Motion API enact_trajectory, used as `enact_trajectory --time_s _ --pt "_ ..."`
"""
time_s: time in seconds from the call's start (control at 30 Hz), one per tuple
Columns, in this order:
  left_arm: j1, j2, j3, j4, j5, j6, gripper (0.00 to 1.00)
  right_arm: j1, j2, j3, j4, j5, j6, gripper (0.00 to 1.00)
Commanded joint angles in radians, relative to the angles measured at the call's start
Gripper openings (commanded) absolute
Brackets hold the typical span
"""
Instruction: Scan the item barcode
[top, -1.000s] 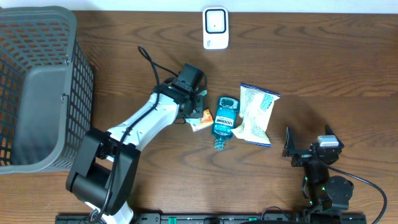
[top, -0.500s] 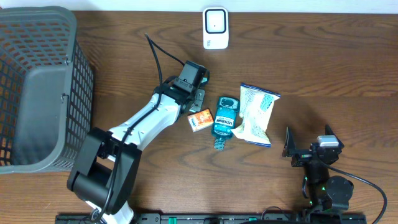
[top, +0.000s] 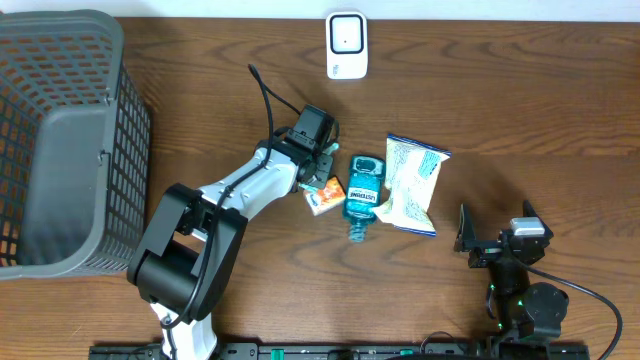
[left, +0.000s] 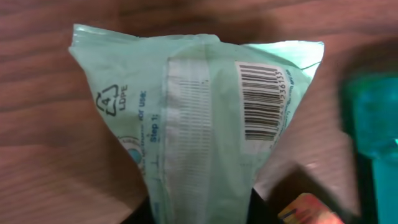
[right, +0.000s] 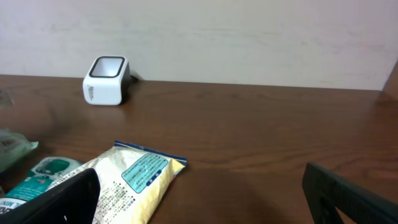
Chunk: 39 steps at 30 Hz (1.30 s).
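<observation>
Dark wood table (top: 200, 60), white scanner (top: 346, 45) at the far edge, grey basket (top: 60, 130) well to the scanner's left. Task item: pale green pouch (left: 199, 124), on the near side of the scanner and well apart from it, hidden under the left gripper (top: 322, 163) from overhead. In the wrist view its barcode (left: 261, 102) shows plainly, but facing that camera, not the scanner. Judgement: scan not yet done; the pouch has to be carried to the scanner and its code turned to the window. Pouch's narrow end runs between the left jaws; clamped or slack, cannot tell. Left arm (top: 240, 185) reaches diagonally toward the scanner, wrist tipped down over the pouch. Orange box (top: 322, 193), teal mouthwash bottle (top: 362, 190) and snack bag (top: 412, 185) lie in a row just nearer than the gripper. Right gripper (top: 495, 222) sits parked far on the scanner's near right, jaws wide apart, nothing between them.
</observation>
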Motion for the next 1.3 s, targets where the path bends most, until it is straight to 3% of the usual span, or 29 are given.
enact_trajectory --time_s 0.0,0.03,0.07,0.3,0.47,0.7,0.83,0.9,1.13,1.27 --pt "-0.013 -0.054 0.007 0.001 0.058 -0.009 0.5 0.003 0.0 -0.002 -0.003 0.005 0.007 0.99" --pt "-0.013 -0.085 0.015 0.001 0.058 -0.009 0.8 0.003 0.0 -0.002 -0.003 0.005 0.007 0.99" --pt "-0.013 -0.109 0.02 0.001 0.058 -0.009 0.98 0.003 0.0 -0.002 -0.003 0.005 0.007 0.99" --pt "-0.012 -0.34 0.056 0.006 0.032 0.048 1.0 0.003 0.0 -0.002 -0.003 0.005 0.007 0.99" --pt "-0.013 -0.56 0.061 0.065 -0.156 0.087 1.0 0.003 0.0 -0.002 -0.003 0.005 0.007 0.99" --pt "-0.012 -0.782 0.061 0.383 -0.373 0.442 0.99 0.003 0.0 -0.002 -0.003 0.005 0.007 0.99" --pt "-0.012 -0.841 0.061 0.522 -0.468 0.538 0.99 0.003 0.0 -0.002 -0.003 0.005 0.007 0.99" --pt "-0.012 -0.864 0.061 0.502 -0.488 0.581 0.99 0.003 0.0 -0.002 -0.003 0.005 0.007 0.99" --pt "-0.012 -0.877 0.058 0.168 -0.521 0.76 0.99 0.003 0.0 -0.002 -0.003 0.005 0.007 0.99" --pt "-0.013 -0.848 0.041 0.178 -0.473 0.819 0.99 0.003 0.0 -0.002 -0.003 0.005 0.007 0.99"
